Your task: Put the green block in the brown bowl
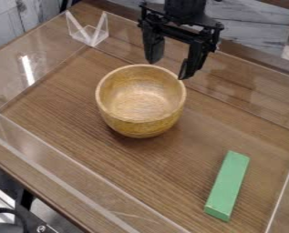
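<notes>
The brown bowl (140, 100) stands near the middle of the wooden table, round, light wood with visible grain, its hollow holding nothing. The green block (228, 185) lies flat on the table at the front right, a long bright bar angled toward the back right, well apart from the bowl. My gripper (172, 62) hangs pointing down just behind the bowl's back rim, slightly to its right. Its black fingers (194, 59) are spread wide apart with nothing between them, so it is open.
A clear plastic wall (13, 136) borders the table on the left and front. A small clear triangular stand (88, 29) sits at the back left. Bare wood (250, 100) lies between bowl and block.
</notes>
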